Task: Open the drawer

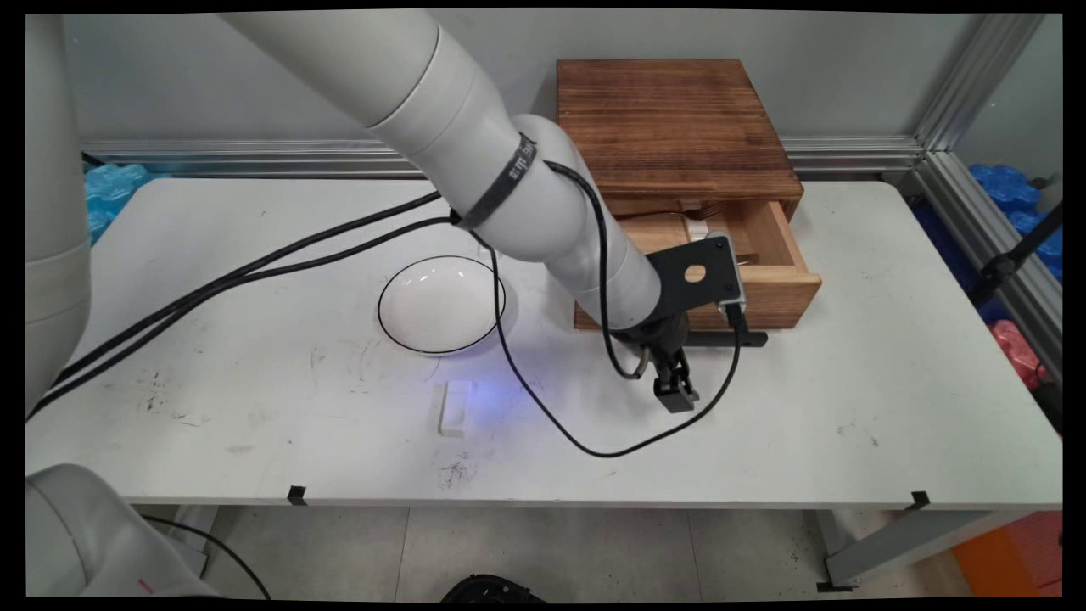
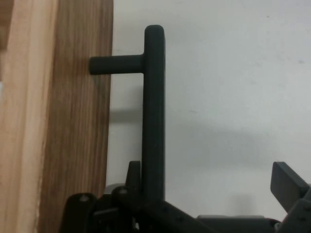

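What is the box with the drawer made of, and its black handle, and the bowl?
The box looks like wood with a dark brown stain: grain lines run across its top. Its drawer is paler wood. The handle seems matte black, perhaps painted metal or plastic; the look leaves that open. The bowl looks like glossy white ceramic with a thin dark rim, though it might be plastic.

arm (image 1: pixel 475 144) reaches down from upper left; gripper (image 1: pixel 676 392) low near tabletop, fingers (image 2: pixel 289 187) spread apart.
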`<state>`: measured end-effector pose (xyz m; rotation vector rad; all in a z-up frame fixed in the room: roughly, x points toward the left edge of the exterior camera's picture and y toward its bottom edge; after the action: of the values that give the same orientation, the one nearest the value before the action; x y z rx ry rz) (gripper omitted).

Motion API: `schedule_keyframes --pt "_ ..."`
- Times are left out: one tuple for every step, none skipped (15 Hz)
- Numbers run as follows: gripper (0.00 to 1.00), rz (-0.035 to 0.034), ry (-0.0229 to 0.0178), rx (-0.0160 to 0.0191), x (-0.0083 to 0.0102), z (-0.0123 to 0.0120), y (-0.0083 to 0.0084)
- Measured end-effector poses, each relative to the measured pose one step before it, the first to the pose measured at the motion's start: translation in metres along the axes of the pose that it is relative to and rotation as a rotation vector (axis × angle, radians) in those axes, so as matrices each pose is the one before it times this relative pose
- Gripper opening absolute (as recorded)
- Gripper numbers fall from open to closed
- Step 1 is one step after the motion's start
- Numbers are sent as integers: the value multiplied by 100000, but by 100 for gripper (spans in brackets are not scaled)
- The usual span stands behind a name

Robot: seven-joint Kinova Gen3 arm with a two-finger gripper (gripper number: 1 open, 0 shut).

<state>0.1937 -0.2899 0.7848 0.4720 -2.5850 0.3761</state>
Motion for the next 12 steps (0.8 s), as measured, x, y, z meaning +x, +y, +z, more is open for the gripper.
schedule_keyframes --pt "100 299 -127 -132 18 -116 274" --pt "100 213 -87 -105 6 -83 192" --pt "100 329 -135 -164 9 -114 280" --pt "100 198 -98 -124 1 -79 197" --pt "100 297 -131 -191 -2 -119 289" --pt "100 350 -141 -228 -6 -145 339" --pt "100 327 -165 -278 -17 -149 347" --pt "100 291 -141 -241 -18 -126 293" --pt "100 209 -95 -169 -17 -91 202" --pt "100 271 -132 -233 -30 -138 286" --pt "100 335 -171 -316 -39 -163 358" --pt "100 294 -147 -358 -40 -167 362"
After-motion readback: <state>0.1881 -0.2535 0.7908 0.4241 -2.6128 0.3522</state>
